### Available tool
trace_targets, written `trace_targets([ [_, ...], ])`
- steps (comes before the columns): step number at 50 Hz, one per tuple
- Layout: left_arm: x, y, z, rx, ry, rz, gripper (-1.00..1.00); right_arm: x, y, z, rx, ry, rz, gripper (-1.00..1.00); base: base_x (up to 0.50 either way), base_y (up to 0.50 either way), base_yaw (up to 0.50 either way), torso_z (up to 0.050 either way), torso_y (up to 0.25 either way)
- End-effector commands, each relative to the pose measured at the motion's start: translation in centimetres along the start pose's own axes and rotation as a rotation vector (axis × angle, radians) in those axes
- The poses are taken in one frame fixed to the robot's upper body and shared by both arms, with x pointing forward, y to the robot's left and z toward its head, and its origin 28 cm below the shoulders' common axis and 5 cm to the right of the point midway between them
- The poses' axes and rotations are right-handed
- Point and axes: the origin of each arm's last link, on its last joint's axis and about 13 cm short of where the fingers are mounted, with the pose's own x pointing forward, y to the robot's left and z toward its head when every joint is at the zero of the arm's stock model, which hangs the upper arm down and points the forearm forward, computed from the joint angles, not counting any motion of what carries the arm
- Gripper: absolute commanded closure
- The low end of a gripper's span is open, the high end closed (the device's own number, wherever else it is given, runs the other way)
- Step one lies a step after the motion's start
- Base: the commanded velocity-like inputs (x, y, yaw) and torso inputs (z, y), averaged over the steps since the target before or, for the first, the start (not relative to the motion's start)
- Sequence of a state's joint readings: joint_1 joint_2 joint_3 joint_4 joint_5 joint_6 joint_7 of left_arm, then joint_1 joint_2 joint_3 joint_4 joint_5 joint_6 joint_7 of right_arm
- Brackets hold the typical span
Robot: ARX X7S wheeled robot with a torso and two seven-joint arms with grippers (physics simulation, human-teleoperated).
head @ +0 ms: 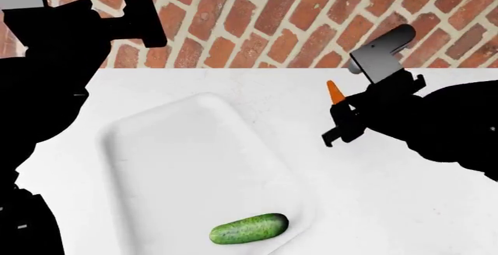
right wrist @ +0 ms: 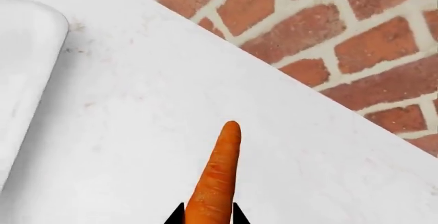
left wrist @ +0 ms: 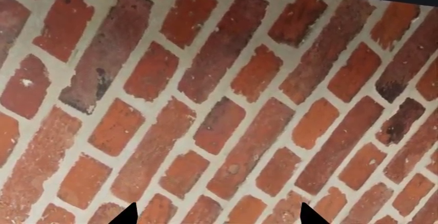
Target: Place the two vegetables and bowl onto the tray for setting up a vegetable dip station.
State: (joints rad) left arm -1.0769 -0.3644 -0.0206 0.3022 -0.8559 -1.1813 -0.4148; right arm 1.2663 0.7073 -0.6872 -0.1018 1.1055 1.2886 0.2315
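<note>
The cucumber [head: 249, 229] is already laid at the tray's [head: 155, 150] near corner, the carrot [right wrist: 217, 178] is seemingly pinched by the right gripper [right wrist: 208, 215] near the counter's far edge, the left gripper's [left wrist: 215, 214] fingertips are spread, and no bowl is seen.

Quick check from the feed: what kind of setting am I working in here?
Probably a simulated kitchen counter or food-prep spot: a plain white table against a red brick wall, with a white tray holding a cucumber, and a carrot in the right gripper.
</note>
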Motion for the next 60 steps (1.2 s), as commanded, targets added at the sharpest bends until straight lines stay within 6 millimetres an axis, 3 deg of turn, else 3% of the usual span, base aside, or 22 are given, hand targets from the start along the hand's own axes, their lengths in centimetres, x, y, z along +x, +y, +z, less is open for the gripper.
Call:
trace_targets([
  [1, -0.1, -0.1, 0.2, -0.011, -0.006, -0.005, -1.00, -3.8, 3.7, 0.1, -0.141, -0.093, 0.125, 1.00, 0.00, 0.00, 0.00, 0.000, 0.000],
  [11, 0.0, 0.0, 0.1, -0.011, -0.005, -0.002, -1.00, -5.0, 5.8, 0.7, -0.214, -0.129, 0.257, 1.00, 0.00, 0.00, 0.00, 0.000, 0.000],
  [21, 0.0, 0.0, -0.2, -0.014, 0.002, -0.001, -1.00, -3.7, 8.2, -0.5, -0.243, -0.134, 0.377, 1.00, 0.00, 0.00, 0.00, 0.000, 0.000],
  [27, 0.0, 0.1, -0.3, -0.015, 0.004, 0.003, -1.00, -3.4, 8.5, 0.2, -0.250, -0.146, 0.419, 1.00, 0.00, 0.00, 0.00, 0.000, 0.000],
  [53, 0.0, 0.2, -0.7, -0.022, 0.014, 0.005, -1.00, -3.6, 9.5, -0.2, -0.245, -0.118, 0.539, 1.00, 0.00, 0.00, 0.00, 0.000, 0.000],
  [54, 0.1, 0.2, -0.7, -0.022, 0.014, 0.005, -1.00, -3.5, 9.4, -0.2, -0.238, -0.115, 0.532, -1.00, 0.00, 0.00, 0.00, 0.000, 0.000],
  [60, 0.0, 0.2, -0.6, -0.022, 0.014, 0.005, -1.00, -3.5, 9.3, -0.2, -0.226, -0.117, 0.524, -1.00, 0.00, 0.00, 0.00, 0.000, 0.000],
])
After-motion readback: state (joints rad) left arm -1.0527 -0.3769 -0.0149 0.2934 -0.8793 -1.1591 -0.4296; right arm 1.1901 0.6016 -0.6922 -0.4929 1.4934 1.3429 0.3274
